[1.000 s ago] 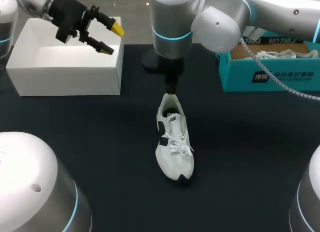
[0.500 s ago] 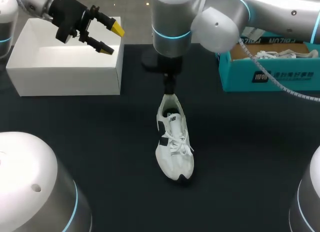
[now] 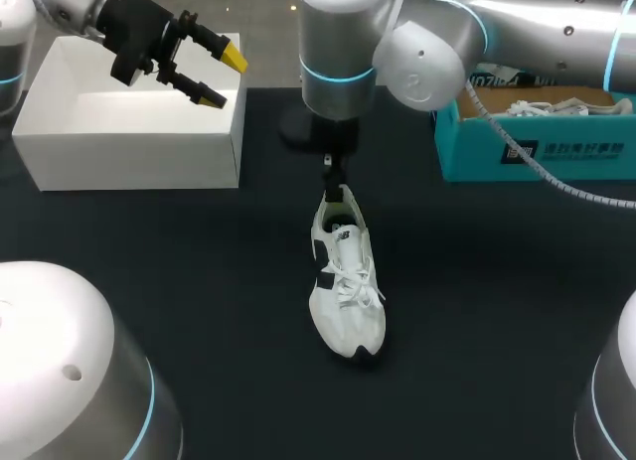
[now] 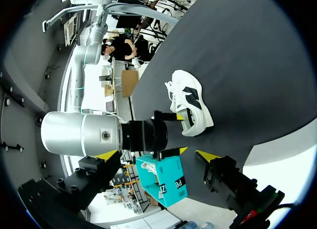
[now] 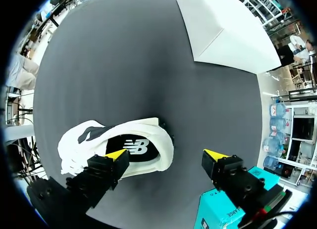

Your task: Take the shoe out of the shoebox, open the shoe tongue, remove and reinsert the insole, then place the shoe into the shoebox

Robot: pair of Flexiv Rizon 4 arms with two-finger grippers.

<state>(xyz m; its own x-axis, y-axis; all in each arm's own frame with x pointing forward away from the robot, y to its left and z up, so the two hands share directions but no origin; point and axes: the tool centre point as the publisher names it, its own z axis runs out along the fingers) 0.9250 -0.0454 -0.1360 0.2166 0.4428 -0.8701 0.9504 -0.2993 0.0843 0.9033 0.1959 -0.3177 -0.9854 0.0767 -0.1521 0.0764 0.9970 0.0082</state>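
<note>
Plainly, a dark surface is seen carrying two boxes: a white open box and a teal shoebox, in which another white shoe is laid. One white sneaker with black side patches is set upright, its heel just ahead of the right fingers, which are spread wide with nothing held. The left fingers are likewise parted and empty, over the white box.

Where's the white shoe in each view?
Head view: white shoe in the middle of the table, heel toward the right gripper.
Left wrist view: on the dark table, just past the right gripper.
Right wrist view: under the right gripper, one finger over its heel opening, the other beside it.
Shared landmark: teal shoebox, visible in all three views.
</note>
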